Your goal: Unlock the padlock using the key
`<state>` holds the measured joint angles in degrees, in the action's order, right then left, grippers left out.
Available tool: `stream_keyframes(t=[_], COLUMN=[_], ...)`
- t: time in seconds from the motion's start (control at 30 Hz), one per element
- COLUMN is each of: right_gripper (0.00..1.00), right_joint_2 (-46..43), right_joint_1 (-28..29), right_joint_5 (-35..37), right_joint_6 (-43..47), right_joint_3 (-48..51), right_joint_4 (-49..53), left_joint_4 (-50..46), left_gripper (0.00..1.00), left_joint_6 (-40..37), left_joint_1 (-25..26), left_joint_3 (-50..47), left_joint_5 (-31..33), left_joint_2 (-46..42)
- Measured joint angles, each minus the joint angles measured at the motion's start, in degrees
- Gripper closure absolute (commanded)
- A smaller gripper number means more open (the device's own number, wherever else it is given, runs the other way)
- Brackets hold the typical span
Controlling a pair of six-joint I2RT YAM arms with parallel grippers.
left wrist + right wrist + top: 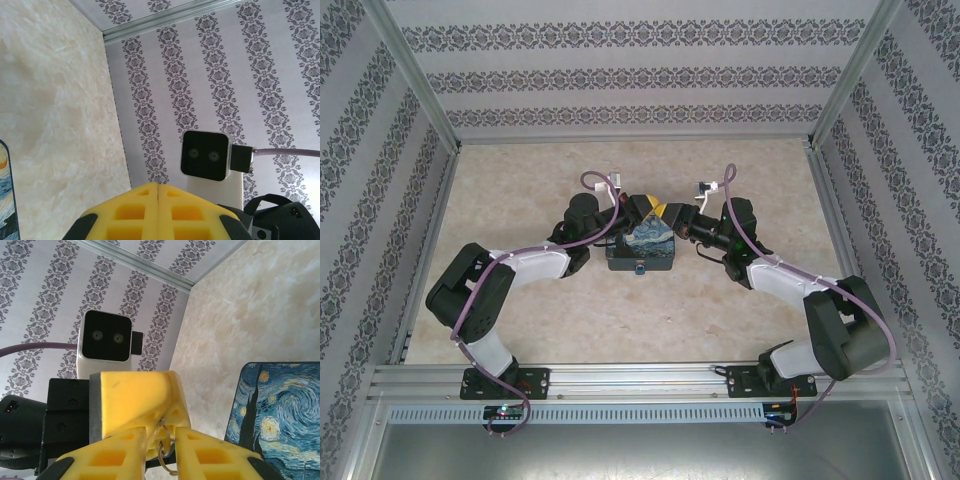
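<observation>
The small blue padlock [640,268] hangs on the near face of the night-sky tin box [642,245]. Both grippers meet just above the box's far edge. My left gripper [655,209] is shut, its yellow fingertips [158,186] pressed flat together. In the right wrist view a thin metal key ring [159,455] hangs out from those left fingers [135,400]. My right gripper [161,430] stands with a narrow gap, one finger on each side of the ring. The key's blade is hidden among the fingers.
The box lid [280,410] lies right and below my right fingers; its edge [5,200] shows at far left of the left wrist view. Patterned walls and an aluminium frame [620,380] enclose the marbled table [520,180]. Purple cables [595,180] loop over both arms.
</observation>
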<state>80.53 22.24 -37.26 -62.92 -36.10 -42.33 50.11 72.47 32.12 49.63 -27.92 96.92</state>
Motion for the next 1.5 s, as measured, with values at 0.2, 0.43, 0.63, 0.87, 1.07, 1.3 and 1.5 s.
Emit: stream_keyframes(t=[0.2, 0.43, 0.63, 0.87, 1.07, 1.3, 1.5], right_gripper=[0.90, 0.81, 0.85, 1.00, 1.00, 1.00, 1.00], right_joint_2=[0.74, 1.07, 1.38, 1.73, 1.60, -4.02, -8.31], right_joint_1=[0.00, 0.02, 0.42, 0.39, 0.42, 0.92, 5.38], right_joint_5=[-0.15, -0.13, -0.42, -0.11, -0.20, 3.21, 13.25], right_joint_6=[-0.68, -1.36, -1.46, -1.84, -0.94, 10.78, 24.59], right_joint_3=[0.00, 0.00, 0.00, 0.00, 0.00, -1.14, -7.28], right_joint_4=[-1.01, -1.29, -1.68, -1.68, -0.66, 18.14, 36.85], left_joint_4=[0.20, 0.20, 0.22, 0.26, -1.16, -17.11, -35.08], left_gripper=[1.00, 1.00, 1.00, 1.00, 0.49, 0.35, 0.37], left_joint_6=[0.07, 0.07, 0.09, 0.13, 0.33, 0.04, -1.53], left_joint_1=[0.00, 0.00, 0.02, 0.02, 0.00, -2.34, -4.24], left_joint_3=[-0.04, -0.04, -0.04, -0.04, 0.00, 1.16, 9.05], left_joint_5=[0.17, 0.35, 0.37, 0.74, 0.90, 0.59, -2.25], left_joint_2=[0.02, 0.22, 0.44, 0.48, 0.48, -2.82, -6.19])
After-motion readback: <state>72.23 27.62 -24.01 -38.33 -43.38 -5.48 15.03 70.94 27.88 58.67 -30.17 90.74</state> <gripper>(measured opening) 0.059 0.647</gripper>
